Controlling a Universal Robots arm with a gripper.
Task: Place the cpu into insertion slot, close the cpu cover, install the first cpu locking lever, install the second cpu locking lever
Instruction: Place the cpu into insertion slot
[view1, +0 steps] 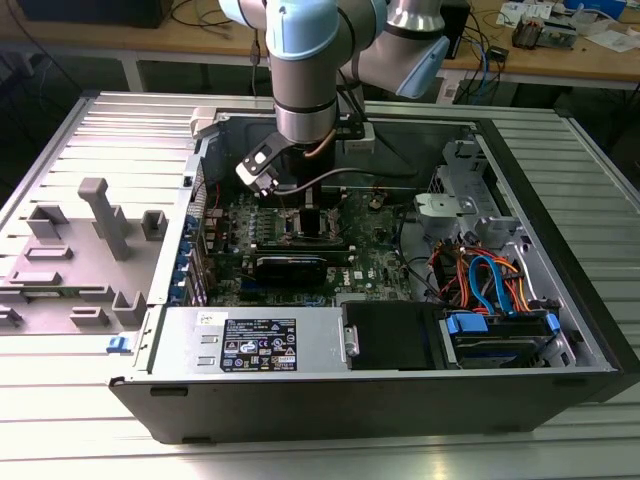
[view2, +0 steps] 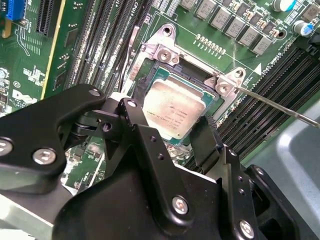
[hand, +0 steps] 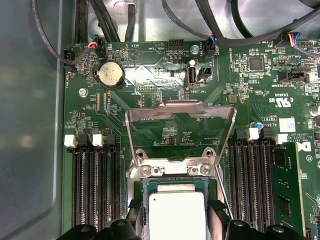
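The cpu (view2: 176, 112) (hand: 176, 215), a flat silver-topped square, lies in the insertion slot (hand: 172, 170) (view2: 164, 52), level with its metal rim. My gripper (view2: 169, 126) (hand: 176, 220) straddles the chip, and one black finger (view2: 134, 120) sits beside each of two opposite edges. The cpu cover (hand: 180, 111), a silver frame with a big window, stands raised behind the socket. A thin wire locking lever (view2: 280, 108) sticks out from one socket corner, unlatched. In the exterior view my gripper (view1: 310, 208) reaches down onto the motherboard and hides the chip.
Long black memory slots (hand: 95, 185) flank the socket on both sides. A coin battery (hand: 110, 75) and cable plugs sit beyond the cover. A black card (view1: 290, 265), power supply (view1: 250, 345), drive bay with blue and orange cables (view1: 490, 285) and the case walls surround the board.
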